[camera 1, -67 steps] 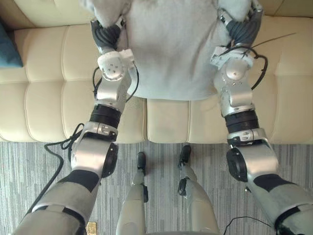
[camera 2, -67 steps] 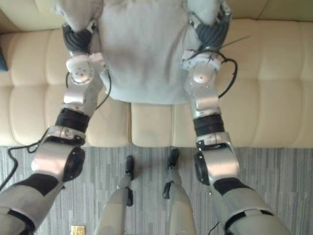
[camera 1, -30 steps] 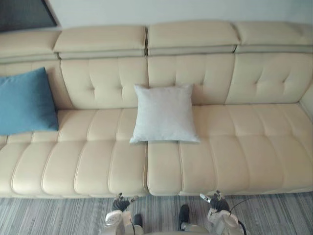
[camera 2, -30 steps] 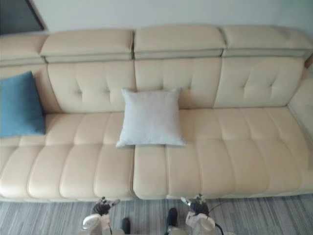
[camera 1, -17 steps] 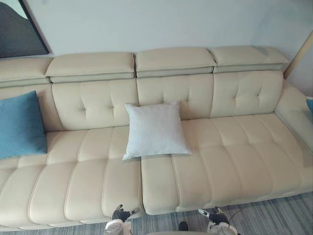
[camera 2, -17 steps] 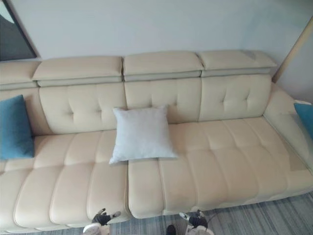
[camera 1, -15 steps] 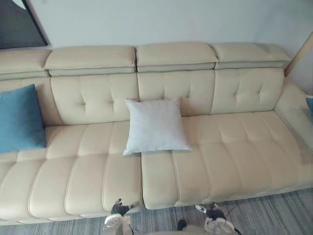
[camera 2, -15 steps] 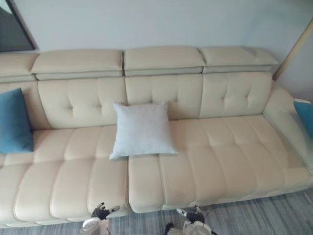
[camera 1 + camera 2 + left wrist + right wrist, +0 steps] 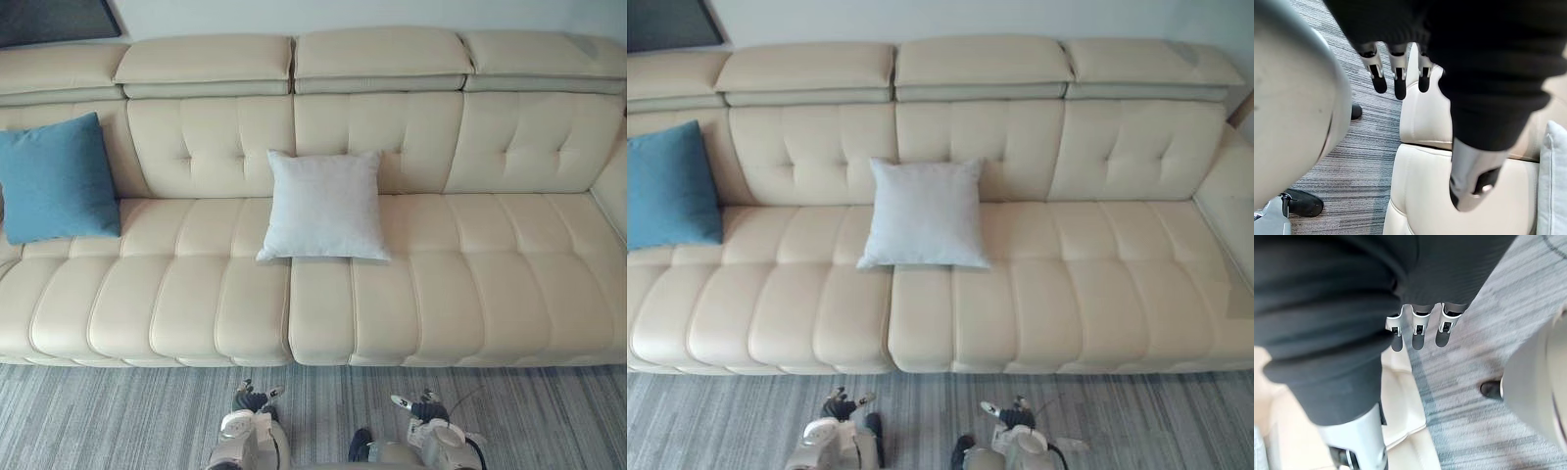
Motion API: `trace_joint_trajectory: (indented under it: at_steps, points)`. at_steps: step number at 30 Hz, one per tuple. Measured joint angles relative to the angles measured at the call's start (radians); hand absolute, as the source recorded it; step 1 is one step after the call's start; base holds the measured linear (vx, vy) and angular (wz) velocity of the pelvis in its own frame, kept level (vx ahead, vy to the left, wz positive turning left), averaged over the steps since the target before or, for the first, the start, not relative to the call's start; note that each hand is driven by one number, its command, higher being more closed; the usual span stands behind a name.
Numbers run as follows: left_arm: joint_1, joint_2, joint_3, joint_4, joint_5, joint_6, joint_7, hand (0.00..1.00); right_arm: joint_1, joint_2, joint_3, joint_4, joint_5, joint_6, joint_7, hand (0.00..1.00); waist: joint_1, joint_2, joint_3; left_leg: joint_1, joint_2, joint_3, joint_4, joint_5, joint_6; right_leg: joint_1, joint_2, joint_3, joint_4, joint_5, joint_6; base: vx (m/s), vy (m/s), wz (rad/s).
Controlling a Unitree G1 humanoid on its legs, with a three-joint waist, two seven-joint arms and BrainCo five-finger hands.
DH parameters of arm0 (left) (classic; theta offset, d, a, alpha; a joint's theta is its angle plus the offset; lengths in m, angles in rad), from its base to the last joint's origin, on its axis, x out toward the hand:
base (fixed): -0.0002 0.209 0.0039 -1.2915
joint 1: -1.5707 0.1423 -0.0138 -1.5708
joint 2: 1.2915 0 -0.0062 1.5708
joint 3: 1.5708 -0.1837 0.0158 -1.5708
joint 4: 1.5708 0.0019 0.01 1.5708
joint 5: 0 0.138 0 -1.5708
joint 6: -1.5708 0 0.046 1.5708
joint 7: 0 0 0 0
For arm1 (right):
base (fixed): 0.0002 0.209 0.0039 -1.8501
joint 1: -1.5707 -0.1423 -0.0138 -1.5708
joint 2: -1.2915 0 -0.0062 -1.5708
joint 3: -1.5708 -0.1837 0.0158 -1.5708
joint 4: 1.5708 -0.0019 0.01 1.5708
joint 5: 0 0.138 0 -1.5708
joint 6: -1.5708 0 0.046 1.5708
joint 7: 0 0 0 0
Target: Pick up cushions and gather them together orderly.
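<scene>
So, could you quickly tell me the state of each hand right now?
Left hand: open, holding nothing.
Right hand: open, holding nothing.

left robot hand and right robot hand: silver fingers, dark tips, black ribbed covers, apparently fabric.

A long cream sofa with a tufted backrest and padded headrests is seen standing on a grey striped carpet floor. Two cushions are carried on its seat. A pale grey square cushion is propped near the middle against the backrest, its lower edge lying across the seam between two seat sections. A blue cushion is leaned against the backrest towards the left end, well apart from the grey one.
</scene>
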Motion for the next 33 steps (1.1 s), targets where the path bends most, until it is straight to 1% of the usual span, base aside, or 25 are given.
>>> trace_joint_trajectory:
  at_steps: [2, 4, 6, 10, 13, 14, 15, 16, 17, 18, 19, 20, 21, 22, 23, 24, 25, 26, 27, 28, 29, 30, 31, 32, 33]
  points:
    - [0.0, 0.003, 0.008, -0.001, -0.017, 0.002, 0.0, 0.0, 0.006, 0.008, 0.0, 0.0, -0.001, 0.003, 0.003, 0.0, -0.005, -0.008, -0.005, 0.034, -0.022, 0.005, -0.031, -0.045, -0.012, -0.011, -0.009, 0.038, -0.007, 0.014, 0.023, -0.17, 0.192, -0.41]
    - [0.02, 0.017, 0.011, -0.001, -0.027, 0.002, 0.0, 0.0, 0.037, 0.04, 0.0, 0.001, -0.001, 0.012, 0.01, 0.0, -0.004, -0.02, -0.038, 0.052, -0.036, 0.038, -0.104, -0.045, -0.007, 0.017, -0.011, 0.06, -0.088, 0.05, 0.046, -0.06, 0.185, -0.34]
    - [0.033, 0.035, 0.008, 0.002, -0.026, 0.007, -0.001, 0.0, 0.064, 0.063, -0.001, 0.001, 0.0, 0.022, 0.014, 0.0, -0.025, -0.05, -0.06, 0.084, -0.07, 0.038, -0.144, -0.044, -0.006, 0.043, -0.024, 0.079, -0.148, 0.083, 0.053, 0.05, 0.182, -0.16]
    - [0.041, 0.036, 0.008, 0.027, -0.021, 0.015, -0.003, 0.0, 0.082, 0.063, -0.041, 0.0, 0.0, 0.022, 0.018, 0.0, -0.03, -0.043, -0.093, 0.127, -0.079, 0.101, -0.164, -0.042, -0.002, 0.059, -0.021, 0.146, -0.204, 0.135, 0.06, 0.04, 0.088, -0.49]
    - [0.042, 0.036, 0.009, 0.045, -0.015, 0.016, -0.004, 0.0, 0.083, 0.059, -0.062, -0.002, 0.001, 0.021, 0.022, 0.0, -0.031, -0.025, -0.099, 0.16, -0.069, 0.167, -0.161, -0.044, 0.003, 0.053, 0.007, 0.22, -0.237, 0.164, 0.057, 0.08, 0.06, -0.91]
    - [0.043, 0.036, 0.009, 0.05, -0.015, 0.016, -0.004, 0.0, 0.074, 0.054, -0.065, -0.002, 0.001, 0.021, 0.024, 0.0, -0.032, -0.011, -0.096, 0.171, -0.056, 0.215, -0.157, -0.044, 0.017, 0.045, 0.004, 0.201, -0.248, 0.168, 0.048, 0.11, 0.055, -1.38]
    - [0.046, 0.036, 0.008, 0.051, -0.016, 0.016, -0.004, 0.0, 0.074, 0.054, -0.088, 0.001, 0.0, 0.021, 0.025, 0.0, -0.034, -0.005, -0.099, 0.184, -0.04, 0.286, -0.16, -0.041, 0.023, 0.027, -0.023, 0.089, -0.238, 0.171, 0.018, 0.11, 0.035, -1.27]
    - [0.048, 0.038, 0.008, 0.051, -0.016, 0.017, -0.004, 0.0, 0.07, 0.054, -0.095, 0.002, 0.0, 0.021, 0.025, 0.0, -0.034, 0.006, -0.099, 0.185, -0.032, 0.312, -0.162, -0.041, 0.022, 0.014, -0.039, 0.021, -0.222, 0.178, 0.002, 0.19, 0.02, -1.27]
    - [0.046, 0.046, 0.006, 0.051, -0.016, 0.017, -0.004, 0.0, 0.058, 0.055, -0.101, 0.004, 0.0, 0.022, 0.025, 0.0, -0.041, 0.005, -0.102, 0.187, -0.019, 0.344, -0.16, -0.041, 0.022, -0.003, -0.061, -0.091, -0.2, 0.194, -0.011, 0.2, -0.025, -1.29]
    - [0.041, 0.057, 0.006, 0.053, -0.015, 0.017, -0.004, 0.0, 0.05, 0.049, -0.108, 0.023, -0.001, 0.021, 0.026, 0.0, -0.049, 0.002, -0.1, 0.201, -0.004, 0.372, -0.15, -0.041, 0.021, -0.025, -0.045, -0.209, -0.176, 0.225, -0.038, 0.19, -0.057, -1.34]
    - [0.041, 0.061, 0.006, 0.056, -0.015, 0.017, -0.004, 0.0, 0.049, 0.043, -0.108, 0.028, -0.001, 0.02, 0.027, 0.0, -0.045, 0.007, -0.097, 0.209, 0.003, 0.373, -0.143, -0.041, 0.022, -0.025, -0.038, -0.252, -0.172, 0.231, -0.059, 0.13, -0.138, -1.59]
    - [0.044, 0.065, 0.006, 0.062, -0.016, 0.017, -0.005, 0.0, 0.045, 0.018, -0.108, 0.047, -0.003, 0.013, 0.025, 0.0, -0.039, 0.018, -0.089, 0.241, 0.013, 0.383, -0.131, -0.041, 0.022, -0.014, -0.025, -0.318, -0.17, 0.228, -0.09, 0.08, -0.16, -1.47]
    - [0.05, 0.055, -0.005, 0.065, -0.016, 0.016, -0.005, 0.0, 0.044, -0.011, -0.112, 0.061, -0.007, 0.017, 0.023, 0.0, -0.049, 0.031, -0.085, 0.272, 0.003, 0.395, -0.138, -0.041, 0.022, 0.0, -0.022, -0.337, -0.175, 0.195, -0.094, 0.08, -0.155, -1.28]
    - [0.044, 0.051, -0.014, 0.064, -0.016, 0.015, -0.006, 0.0, 0.049, -0.022, -0.12, 0.062, -0.007, 0.019, 0.02, 0.0, -0.051, 0.035, -0.08, 0.281, 0.0, 0.396, -0.14, -0.042, 0.022, 0.002, -0.02, -0.322, -0.178, 0.185, -0.086, 0.07, -0.084, -0.93]
    - [0.025, 0.049, -0.039, 0.066, -0.015, 0.014, -0.009, 0.0, 0.056, -0.044, -0.127, 0.068, -0.007, 0.019, 0.019, 0.0, -0.059, 0.053, -0.074, 0.297, 0.006, 0.396, -0.122, -0.042, 0.021, 0.003, -0.001, -0.282, -0.178, 0.17, -0.076, 0.08, -0.049, -0.82]
    - [0.018, 0.058, -0.045, 0.066, -0.015, 0.013, -0.012, 0.0, 0.054, -0.056, -0.127, 0.089, -0.007, 0.021, 0.02, 0.0, -0.058, 0.045, -0.066, 0.281, 0.03, 0.392, -0.024, -0.044, 0.018, 0.003, 0.011, -0.247, -0.178, 0.14, -0.062, 0.06, -0.048, -0.85]
    - [0.019, 0.062, -0.047, 0.066, -0.016, 0.012, -0.012, 0.0, 0.054, -0.053, -0.127, 0.089, -0.006, 0.021, 0.02, 0.0, -0.058, 0.041, -0.063, 0.268, 0.043, 0.387, 0.023, -0.044, 0.018, 0.005, 0.017, -0.234, -0.177, 0.134, -0.065, 0.07, -0.075, -0.89]
    - [0.024, 0.062, -0.046, 0.067, -0.016, 0.014, -0.02, 0.0, 0.061, -0.044, -0.127, 0.088, -0.003, 0.021, 0.021, 0.0, -0.059, 0.044, -0.06, 0.218, 0.093, 0.357, 0.185, -0.043, 0.019, 0.017, 0.04, -0.214, -0.178, 0.119, -0.071, 0.1, -0.096, -0.71]
    - [0.028, 0.067, -0.046, 0.068, -0.016, 0.015, -0.022, 0.0, 0.063, -0.039, -0.129, 0.084, 0.006, 0.019, 0.02, 0.0, -0.06, 0.053, -0.052, 0.172, 0.13, 0.311, 0.311, -0.026, 0.046, 0.028, 0.061, -0.199, -0.177, 0.113, -0.08, 0.12, -0.092, -0.9]
    - [0.035, 0.065, -0.047, 0.068, -0.016, 0.015, -0.024, 0.0, 0.058, -0.04, -0.126, 0.081, 0.017, 0.019, 0.018, 0.0, -0.058, 0.058, -0.032, 0.106, 0.156, 0.231, 0.458, 0.023, 0.118, 0.046, 0.087, -0.164, -0.173, 0.103, -0.095, 0.14, -0.046, -0.95]
    - [0.04, 0.062, -0.046, 0.05, -0.017, 0.013, -0.027, 0.0, 0.056, -0.035, -0.122, 0.076, 0.035, 0.019, 0.016, 0.0, -0.046, 0.057, -0.018, 0.035, 0.131, 0.133, 0.565, -0.032, 0.099, 0.057, 0.103, -0.126, -0.171, 0.092, -0.111, 0.13, -0.001, -0.92]
    - [0.035, 0.063, -0.048, 0.048, -0.018, 0.013, -0.026, 0.0, 0.054, -0.035, -0.122, 0.076, 0.038, 0.019, 0.012, 0.0, -0.041, 0.055, -0.016, -0.008, 0.101, 0.097, 0.588, -0.068, 0.077, 0.057, 0.103, -0.114, -0.172, 0.09, -0.115, 0.13, 0.006, -0.81]
    - [0.034, 0.063, -0.063, 0.029, -0.019, 0.014, -0.026, 0.0, 0.047, -0.034, -0.123, 0.077, 0.041, 0.019, 0.01, 0.0, -0.039, 0.045, -0.008, -0.065, 0.049, 0.065, 0.569, -0.109, 0.066, 0.059, 0.104, -0.079, -0.177, 0.09, -0.115, 0.13, -0.001, -0.74]
    - [0.038, 0.062, -0.071, 0.004, -0.023, 0.01, -0.023, 0.0, 0.04, -0.034, -0.128, 0.076, 0.041, 0.02, 0.009, 0.0, -0.031, 0.042, 0.001, -0.101, 0.001, 0.049, 0.475, -0.129, 0.066, 0.07, 0.106, -0.048, -0.192, 0.089, -0.111, 0.14, -0.005, -0.77]
    - [0.041, 0.06, -0.072, -0.006, -0.026, 0.01, -0.023, 0.0, 0.038, -0.033, -0.128, 0.076, 0.041, 0.02, 0.007, 0.0, -0.027, 0.046, 0.006, -0.112, -0.021, 0.043, 0.385, -0.13, 0.065, 0.082, 0.115, -0.023, -0.211, 0.088, -0.104, 0.18, 0.012, -0.88]
